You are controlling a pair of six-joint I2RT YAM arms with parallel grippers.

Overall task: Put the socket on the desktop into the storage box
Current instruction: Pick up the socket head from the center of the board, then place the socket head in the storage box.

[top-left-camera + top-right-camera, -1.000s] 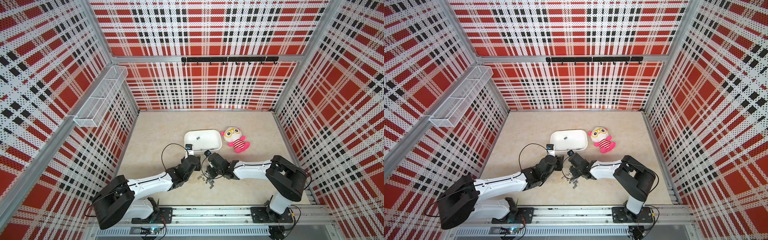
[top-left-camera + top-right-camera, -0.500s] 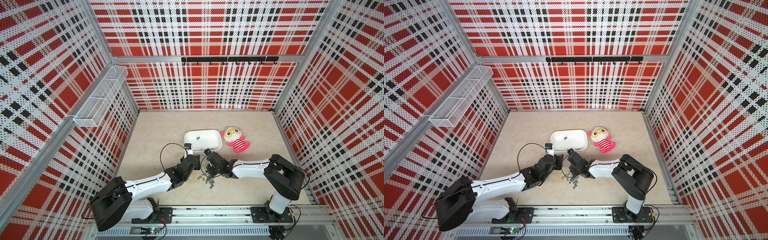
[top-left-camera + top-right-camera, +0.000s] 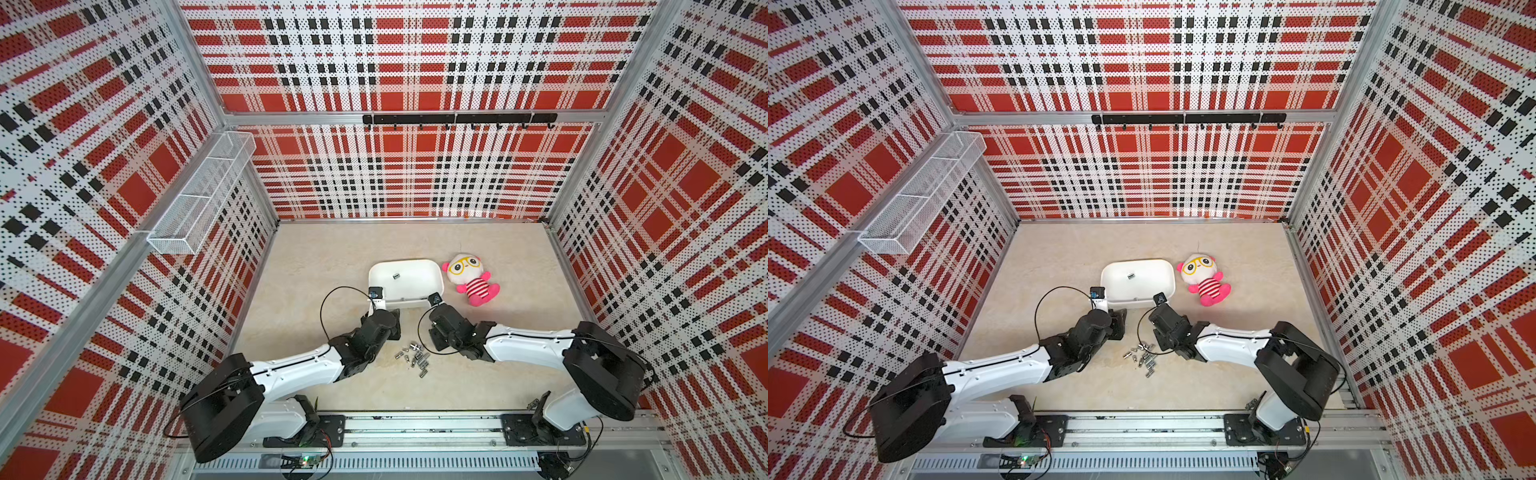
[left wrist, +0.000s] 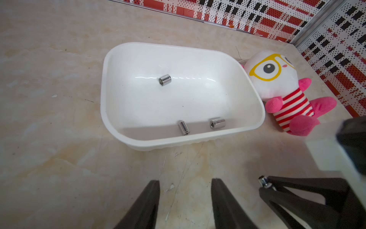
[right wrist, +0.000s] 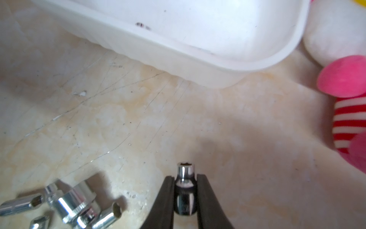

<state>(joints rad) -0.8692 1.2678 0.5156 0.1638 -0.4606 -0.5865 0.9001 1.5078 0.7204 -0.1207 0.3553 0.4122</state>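
Your right gripper point(image 5: 185, 177) pinched a small chrome socket point(image 5: 185, 190) between its fingers, beside the loose pile of sockets point(image 3: 415, 359). Your left gripper point(image 4: 185, 181) stood part open and empty, near the storage box point(image 4: 103, 99), where three sockets point(image 4: 165, 80) already lay. The carry looked next: lift, clear the near rim, release inside.

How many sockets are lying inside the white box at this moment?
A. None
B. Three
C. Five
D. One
B: the left wrist view shows three sockets lying inside the box, one near the middle and two by one long wall.
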